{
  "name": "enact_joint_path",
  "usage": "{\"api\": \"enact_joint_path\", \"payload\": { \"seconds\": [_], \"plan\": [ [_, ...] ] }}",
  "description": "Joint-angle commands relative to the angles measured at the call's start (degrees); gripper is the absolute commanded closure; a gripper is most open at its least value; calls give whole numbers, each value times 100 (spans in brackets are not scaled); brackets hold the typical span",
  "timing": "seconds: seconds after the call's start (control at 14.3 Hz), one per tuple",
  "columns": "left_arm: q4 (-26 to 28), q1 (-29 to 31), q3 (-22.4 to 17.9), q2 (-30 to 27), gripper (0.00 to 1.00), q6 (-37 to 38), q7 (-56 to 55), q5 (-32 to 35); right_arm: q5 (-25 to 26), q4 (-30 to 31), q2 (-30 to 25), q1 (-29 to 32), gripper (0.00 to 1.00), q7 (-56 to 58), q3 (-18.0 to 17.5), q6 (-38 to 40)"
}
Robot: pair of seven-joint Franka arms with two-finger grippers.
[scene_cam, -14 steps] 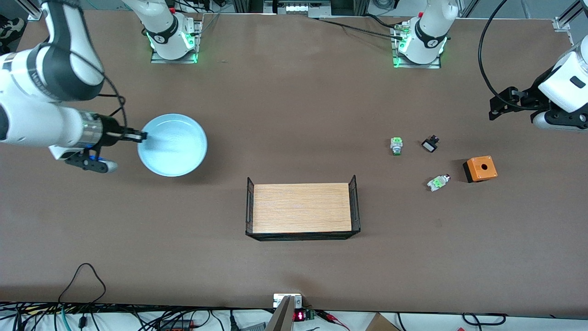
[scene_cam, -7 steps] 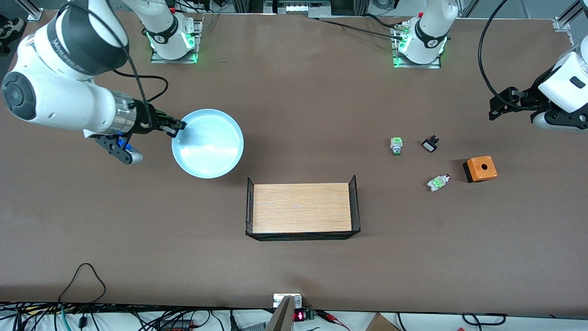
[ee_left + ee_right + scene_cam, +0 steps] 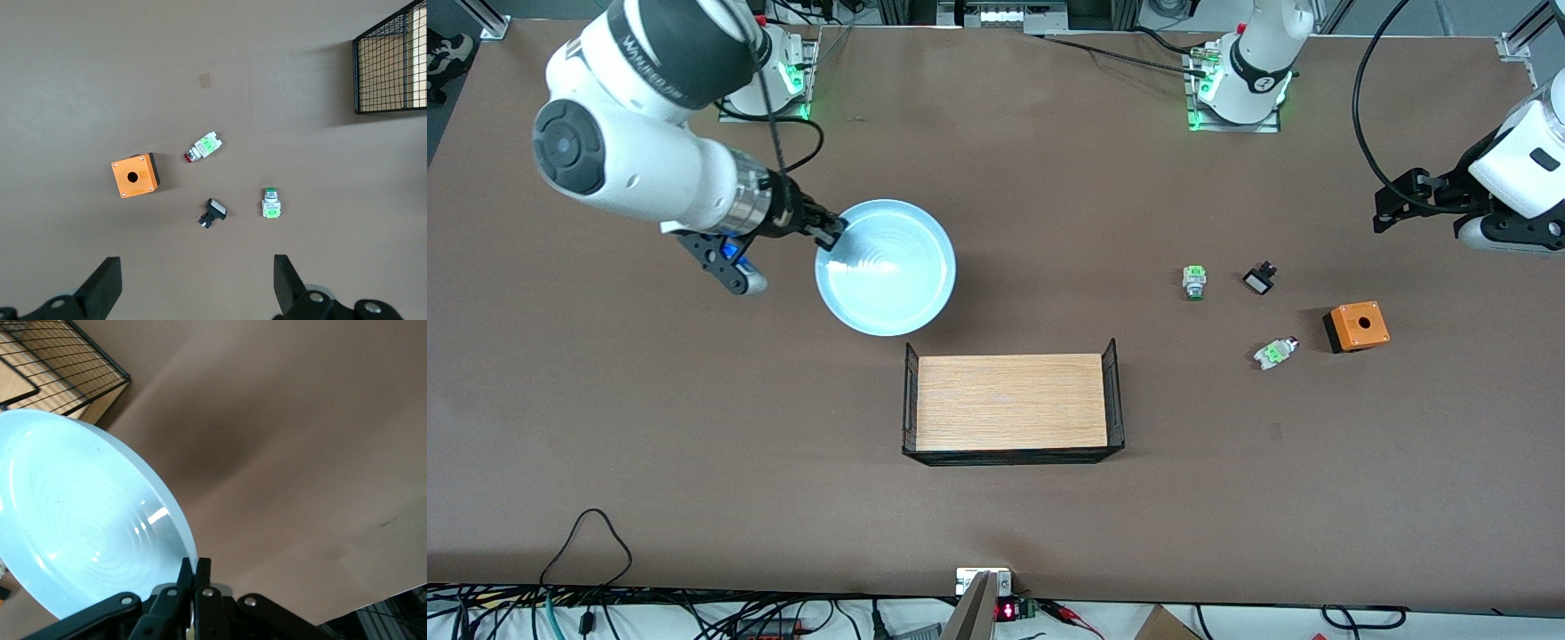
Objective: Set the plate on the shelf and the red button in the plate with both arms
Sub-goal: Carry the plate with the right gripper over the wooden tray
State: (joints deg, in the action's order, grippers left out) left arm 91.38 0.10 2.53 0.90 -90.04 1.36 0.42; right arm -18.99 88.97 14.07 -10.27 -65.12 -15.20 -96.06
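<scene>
Brown worktop [image 3: 996, 196] spans the whole scene, with both arm bases along its farther edge. Right hand [image 3: 829, 233] is pinched shut on the rim of the plate [image 3: 889, 267], which it holds in the air over the worktop just beside the farther corner of the tray [image 3: 1012, 402], a wooden board with black wire ends, at the right arm's end of it. Left hand [image 3: 1392, 203] waits with its fingers wide apart and nothing between them, high over the left arm's end of the worktop. Red button [image 3: 1274, 352] lies on its side toward that end, near the orange box [image 3: 1357, 325]; a green-capped switch [image 3: 1194, 281] and a small black part [image 3: 1259, 281] lie a little farther from the camera. Likely risks: a grip on the rim alone may let the plate tilt or slip, and the tray's raised wire end could catch the plate's edge if it comes in low. For the left hand, the similar green-capped switch invites a wrong pick.
</scene>
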Motion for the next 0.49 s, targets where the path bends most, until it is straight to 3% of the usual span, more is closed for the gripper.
{"api": "enact_joint_path", "payload": {
  "seconds": [0.0, 0.42],
  "plan": [
    [-200, 25, 29, 86, 0, 127, 57, 108, -87, -214, 131, -290, 100, -597, 17, -359],
    [-200, 25, 29, 86, 0, 127, 48, 108, -78, -389, 534, -809, 100, -1389, 17, -1581]
  ]
}}
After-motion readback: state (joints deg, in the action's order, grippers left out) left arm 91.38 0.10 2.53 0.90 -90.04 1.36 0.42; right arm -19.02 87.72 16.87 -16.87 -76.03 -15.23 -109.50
